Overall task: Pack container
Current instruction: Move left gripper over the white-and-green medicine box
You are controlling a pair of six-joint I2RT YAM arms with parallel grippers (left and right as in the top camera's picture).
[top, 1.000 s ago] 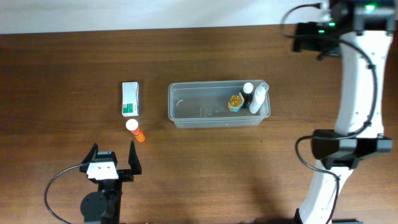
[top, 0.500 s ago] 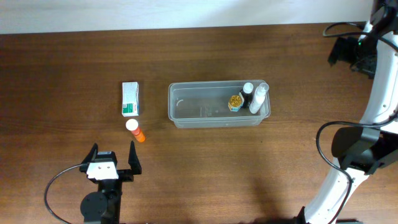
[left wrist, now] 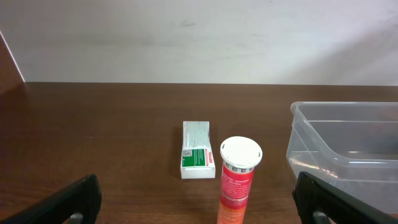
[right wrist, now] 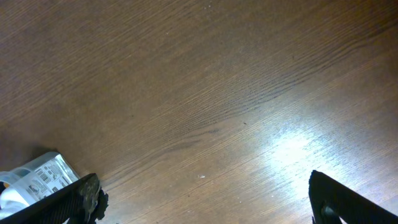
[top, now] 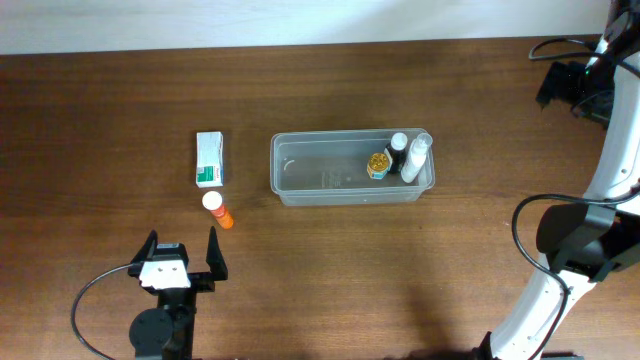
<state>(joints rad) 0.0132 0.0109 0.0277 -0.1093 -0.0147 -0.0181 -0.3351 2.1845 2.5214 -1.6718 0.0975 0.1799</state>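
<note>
Three bottles (top: pixel 398 148), one container (top: pixel 320 172), one box (top: pixel 209 159), one tube (top: pixel 217 209)

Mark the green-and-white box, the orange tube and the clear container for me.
green-and-white box (top: pixel 209 160), overhead view, middle of its top face.
orange tube (left wrist: pixel 237 183), left wrist view, labelled body below the white cap.
container (top: pixel 320 168), overhead view, bare floor in its left half.
</note>
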